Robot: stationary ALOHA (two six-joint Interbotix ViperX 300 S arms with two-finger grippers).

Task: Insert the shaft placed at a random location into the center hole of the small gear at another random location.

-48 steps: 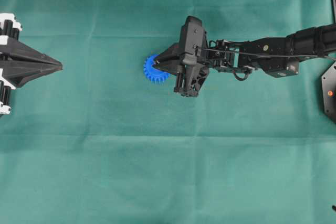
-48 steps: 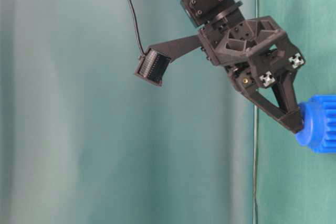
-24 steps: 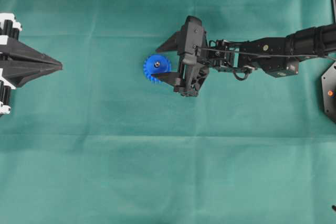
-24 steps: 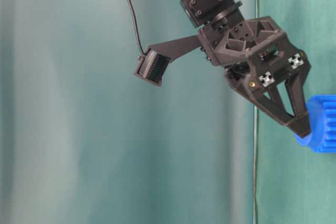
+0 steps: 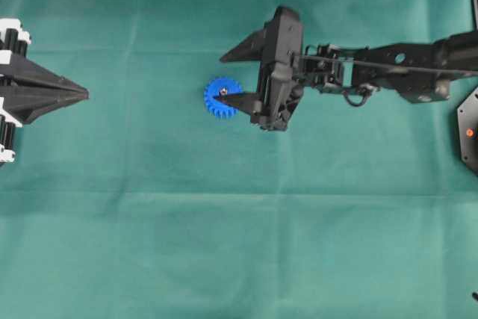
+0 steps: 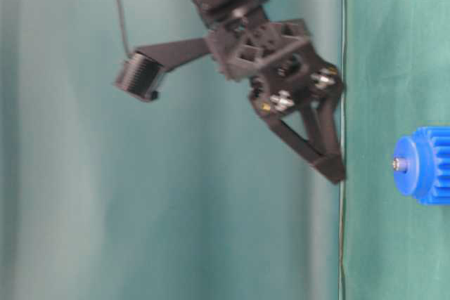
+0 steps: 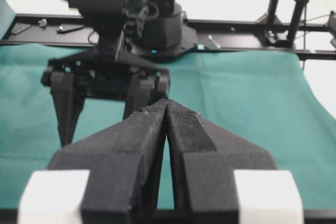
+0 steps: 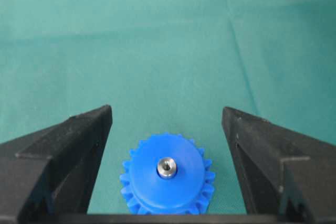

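The small blue gear [image 5: 222,99] lies flat on the green cloth, and it also shows in the right wrist view [image 8: 166,184] and the table-level view [image 6: 427,166]. The silvery shaft [image 8: 167,168] stands in its center hole, seen end-on as a shiny dot [image 5: 223,91] and sticking out a little from the hub [image 6: 399,164]. My right gripper [image 5: 223,78] is open and empty, and it is raised clear of the gear [image 6: 332,168] with one finger to each side [image 8: 167,113]. My left gripper [image 5: 84,95] is shut and empty at the far left [image 7: 166,102].
Green cloth covers the table. A black mount [image 5: 469,132] sits at the right edge. In the left wrist view the right arm [image 7: 113,74] faces me, with its base and a black rail [image 7: 236,24] behind it.
My right gripper has opened, let go of the shaft, which stays in the gear's hole, and lifted away from the gear. The left arm has not moved.
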